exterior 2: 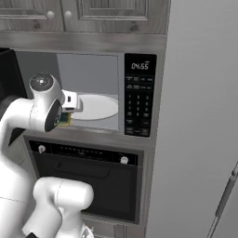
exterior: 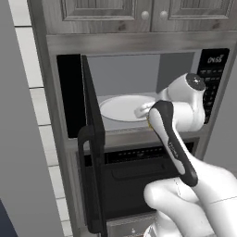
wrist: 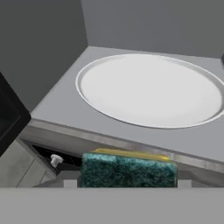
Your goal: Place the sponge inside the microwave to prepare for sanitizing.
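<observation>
The microwave (exterior: 213, 83) stands open, its black door (exterior: 92, 139) swung out to the left. Inside the grey cavity lies the white round turntable (exterior: 121, 109) (exterior 2: 98, 106) (wrist: 153, 89). My gripper (exterior: 144, 111) (exterior 2: 70, 104) (wrist: 127, 181) hovers at the cavity's front lip, just short of the turntable's near edge. It is shut on the sponge (wrist: 127, 169), whose dark green scrub layer faces the hand camera with the yellow body behind it. A sliver of the sponge (exterior: 149, 124) (exterior 2: 64, 120) peeks out under the hand in both base views.
Below the microwave sits a black oven (exterior 2: 83, 176) with a knob (wrist: 55, 160) on its panel. Wooden cabinets (exterior: 139, 14) hang above. A tall grey panel (exterior 2: 200, 116) flanks the right side, and the open door blocks the left.
</observation>
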Robot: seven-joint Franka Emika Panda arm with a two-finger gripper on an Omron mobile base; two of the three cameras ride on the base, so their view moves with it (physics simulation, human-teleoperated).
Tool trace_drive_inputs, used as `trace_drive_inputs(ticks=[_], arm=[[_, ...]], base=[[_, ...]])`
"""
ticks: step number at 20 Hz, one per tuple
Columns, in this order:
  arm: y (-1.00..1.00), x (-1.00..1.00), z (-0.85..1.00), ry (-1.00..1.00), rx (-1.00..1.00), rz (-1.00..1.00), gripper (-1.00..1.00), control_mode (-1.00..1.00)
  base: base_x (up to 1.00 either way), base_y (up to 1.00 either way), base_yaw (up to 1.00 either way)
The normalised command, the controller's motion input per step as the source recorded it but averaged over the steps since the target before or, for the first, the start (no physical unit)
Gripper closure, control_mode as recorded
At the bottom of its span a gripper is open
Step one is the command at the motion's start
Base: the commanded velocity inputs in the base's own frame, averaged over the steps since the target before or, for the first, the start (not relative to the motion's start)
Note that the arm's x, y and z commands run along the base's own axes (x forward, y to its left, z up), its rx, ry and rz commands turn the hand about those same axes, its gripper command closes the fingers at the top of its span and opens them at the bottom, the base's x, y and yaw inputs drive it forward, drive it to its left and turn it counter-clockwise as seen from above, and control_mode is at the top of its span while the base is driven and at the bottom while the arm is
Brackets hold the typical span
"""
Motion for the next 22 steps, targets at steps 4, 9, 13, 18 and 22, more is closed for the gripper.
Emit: trace_drive_inputs(ticks=[4,9,13,18,22], arm=[[-0.01,0.53,0.09,-0.02,0.02,0.00,1.00,-1.00],[0.00,0.54,0.03,-0.04,0.00,0.00,1.00,-1.00],[0.00,0.54,0.00,-0.11,0.00,0.00,1.00,-1.00],[0.00,0.43,-0.20,-0.10,0.00,0.00,1.00,-1.00],[0.03,0.40,-0.33,-0.04,0.00,0.00,1.00,-1.00]], base=[[0.00,0.00,0.00],[0.00,0.00,0.00],[0.00,0.00,0.00],[0.00,0.00,0.00],[0.00,0.00,0.00]])
